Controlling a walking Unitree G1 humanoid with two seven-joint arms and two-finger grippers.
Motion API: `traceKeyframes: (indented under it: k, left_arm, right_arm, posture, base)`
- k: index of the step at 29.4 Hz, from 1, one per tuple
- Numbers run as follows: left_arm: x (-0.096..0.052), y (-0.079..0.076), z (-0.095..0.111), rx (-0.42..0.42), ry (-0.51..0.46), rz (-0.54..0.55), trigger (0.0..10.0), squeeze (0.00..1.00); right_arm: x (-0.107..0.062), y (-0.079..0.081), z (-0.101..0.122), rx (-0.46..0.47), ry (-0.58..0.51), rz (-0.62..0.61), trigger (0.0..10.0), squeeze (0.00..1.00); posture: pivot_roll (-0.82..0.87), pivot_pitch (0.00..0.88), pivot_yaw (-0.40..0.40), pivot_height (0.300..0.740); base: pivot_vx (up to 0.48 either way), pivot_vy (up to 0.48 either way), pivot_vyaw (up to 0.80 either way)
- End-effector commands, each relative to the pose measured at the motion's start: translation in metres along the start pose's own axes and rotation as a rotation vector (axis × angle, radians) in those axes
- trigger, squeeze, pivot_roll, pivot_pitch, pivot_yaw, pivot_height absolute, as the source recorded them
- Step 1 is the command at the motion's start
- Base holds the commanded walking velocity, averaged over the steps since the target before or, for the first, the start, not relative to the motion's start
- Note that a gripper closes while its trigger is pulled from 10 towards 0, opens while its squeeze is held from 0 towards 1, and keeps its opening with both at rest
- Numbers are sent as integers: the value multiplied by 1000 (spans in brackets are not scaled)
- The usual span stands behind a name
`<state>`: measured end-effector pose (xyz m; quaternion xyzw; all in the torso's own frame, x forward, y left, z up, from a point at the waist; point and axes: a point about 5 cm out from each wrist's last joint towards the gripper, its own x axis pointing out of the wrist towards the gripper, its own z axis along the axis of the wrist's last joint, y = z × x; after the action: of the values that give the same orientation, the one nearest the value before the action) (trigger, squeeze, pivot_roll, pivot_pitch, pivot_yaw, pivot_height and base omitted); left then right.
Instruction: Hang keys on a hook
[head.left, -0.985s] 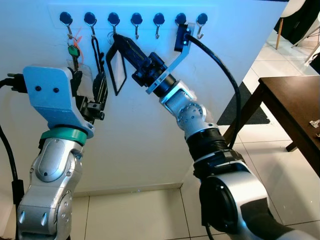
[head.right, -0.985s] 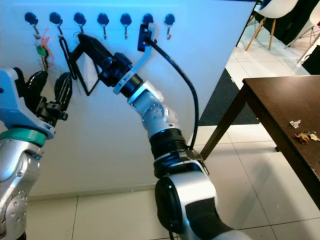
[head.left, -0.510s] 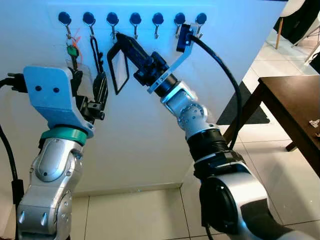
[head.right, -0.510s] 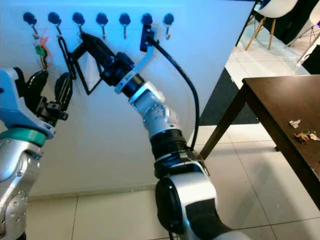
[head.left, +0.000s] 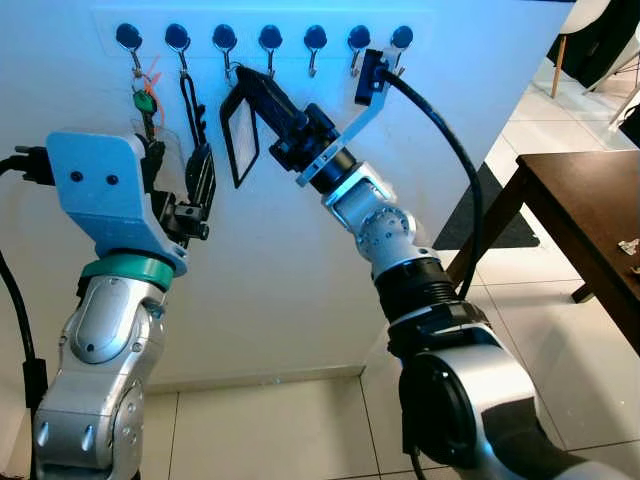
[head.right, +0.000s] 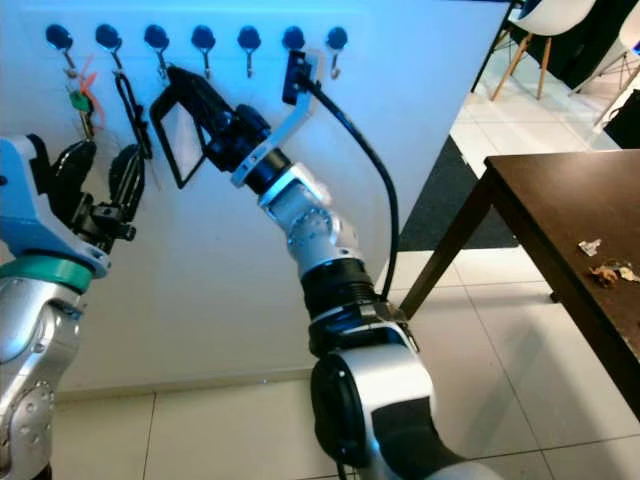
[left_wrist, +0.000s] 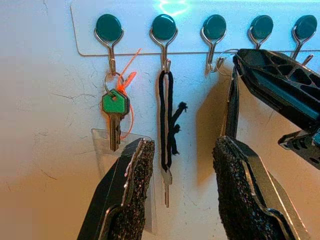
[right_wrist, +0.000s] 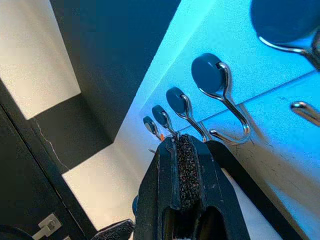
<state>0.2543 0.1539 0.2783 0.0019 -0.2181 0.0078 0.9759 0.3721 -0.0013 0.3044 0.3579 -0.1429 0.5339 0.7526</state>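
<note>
Seven hooks run along the white wall rail in your head views, and your right gripper is raised to the third from the left. Its fingers are pinched together on the top of a key ring with a dark-framed tag, held high, I'd judge, so the ring can slip over that hook's tip. The green key and a black lanyard key already hang on the first two hooks. Your left gripper waits lower, near the wall beneath them.

From the left wrist, its two padded fingers stand wide apart with nothing between them. Beyond them you can see the silver ring touching or just beside the third hook; whether it is seated, you cannot tell.

From the right wrist, the pads are pressed flat together just below the hook row.
</note>
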Motion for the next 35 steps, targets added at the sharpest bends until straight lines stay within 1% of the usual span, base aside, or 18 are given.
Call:
traceKeyframes:
  k: [1, 5, 7, 12, 16, 19, 22, 23, 25, 26, 29, 30, 32, 33, 35]
  left_arm:
    - [-1, 0, 0, 0, 6, -1, 10000, 0]
    - [-1, 0, 0, 0, 6, -1, 10000, 0]
    - [-1, 0, 0, 1, 6, -1, 10000, 0]
    - [-1, 0, 0, 1, 6, -1, 10000, 0]
    - [-1, 1, 1, 1, 6, -1, 10000, 0]
    - [-2, 1, 1, 1, 7, -1, 10000, 0]
    - [-2, 1, 1, 1, 7, -1, 10000, 0]
    - [-2, 1, 0, 1, 8, -2, 10000, 0]
    - [-2, 1, 0, 1, 8, -2, 10000, 0]
    - [-2, 0, 0, -1, 9, -4, 10000, 0]
    - [-2, 0, 0, -1, 9, -4, 10000, 0]
    - [-2, 0, 0, -2, 10, -5, 10000, 0]
    - [-2, 0, 0, -2, 10, -5, 10000, 0]
    - [-2, 0, -1, -3, 12, -7, 10000, 0]
    - [-2, 0, -1, -3, 12, -7, 10000, 0]
  right_arm:
    - [6, 6, -18, 59, 10, 12, 10000, 0]
    - [7, 5, -19, 62, 17, -4, 10000, 0]
    - [4, 0, -23, 89, 22, -51, 10000, 0]
    - [4, 0, -23, 89, 22, -51, 10000, 0]
    - [-1, -3, -31, 106, 47, -78, 10000, 0]
    - [-8, -4, -40, 88, 90, -77, 10000, 0]
    - [-8, -4, -40, 88, 90, -77, 10000, 0]
    - [-13, -5, -45, 64, 120, -70, 10000, 0]
    - [-13, -5, -45, 64, 120, -70, 10000, 0]
    - [-19, -6, -51, 43, 144, -70, 10000, 0]
    - [-19, -6, -51, 43, 144, -70, 10000, 0]
    - [-24, -7, -53, 12, 153, -79, 10000, 0]
    - [-24, -7, -53, 12, 153, -79, 10000, 0]
    - [-25, -8, -50, -18, 133, -85, 10000, 1000]
    - [-25, -8, -50, -18, 133, -85, 10000, 1000]
  posture:
    - [75, 95, 56, 740]
    - [76, 95, 56, 740]
    - [80, 96, 56, 740]
    - [80, 96, 56, 740]
    - [80, 95, 56, 740]
    - [79, 97, 58, 740]
    - [79, 97, 58, 740]
    - [77, 97, 58, 740]
    - [77, 97, 58, 740]
    - [74, 93, 57, 740]
    - [74, 93, 57, 740]
    - [73, 93, 57, 740]
    - [73, 93, 57, 740]
    - [73, 93, 57, 740]
    - [73, 93, 57, 740]
  base:
    - [0, 0, 0]
    - [0, 0, 0]
    - [0, 0, 0]
    - [0, 0, 0]
    - [0, 0, 0]
    - [0, 0, 0]
    - [0, 0, 0]
    - [0, 0, 0]
    - [0, 0, 0]
    - [0, 0, 0]
    - [0, 0, 0]
    - [0, 0, 0]
    - [0, 0, 0]
    - [0, 0, 0]
    - [0, 0, 0]
